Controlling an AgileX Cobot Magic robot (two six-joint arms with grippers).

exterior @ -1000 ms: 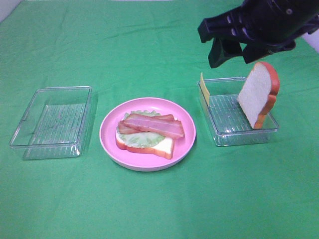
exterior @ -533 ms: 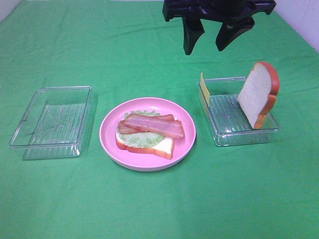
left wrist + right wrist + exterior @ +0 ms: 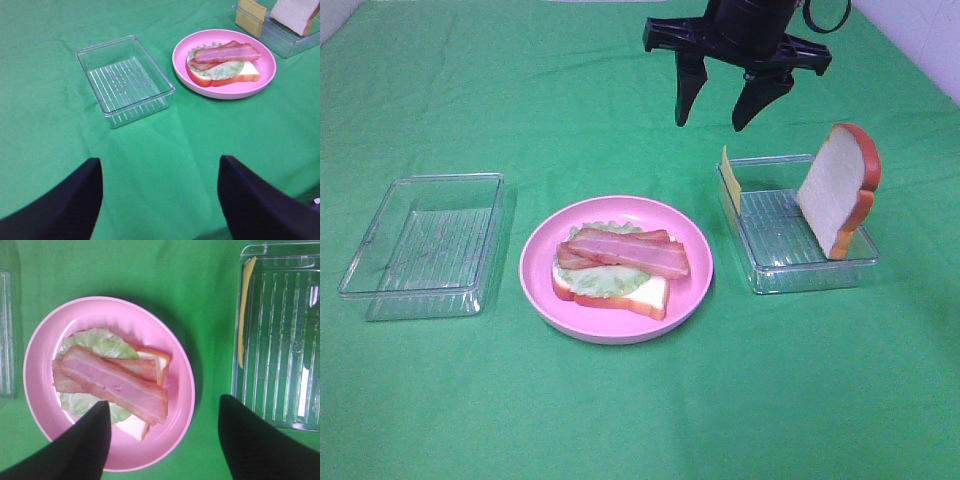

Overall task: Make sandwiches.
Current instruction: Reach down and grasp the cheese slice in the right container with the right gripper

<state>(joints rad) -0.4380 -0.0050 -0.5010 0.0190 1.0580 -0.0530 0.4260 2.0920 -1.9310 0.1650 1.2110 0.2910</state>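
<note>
Two claws wide open, empty: left claw (image 3: 160, 200), right claw (image 3: 711, 122).
Cheese (image 3: 729, 178) stands at tray (image 3: 760, 275) edge just in front of right claw; upright bread (image 3: 835, 190) further right; bacon (image 3: 625, 252) on plate (image 3: 535, 270), front-left.

High camera overlooks the green cloth (image 3: 640, 420) from the near side; left wrist camera slants in from the left; right wrist camera looks straight down, close. All show the pink plate (image 3: 695, 272).
</note>
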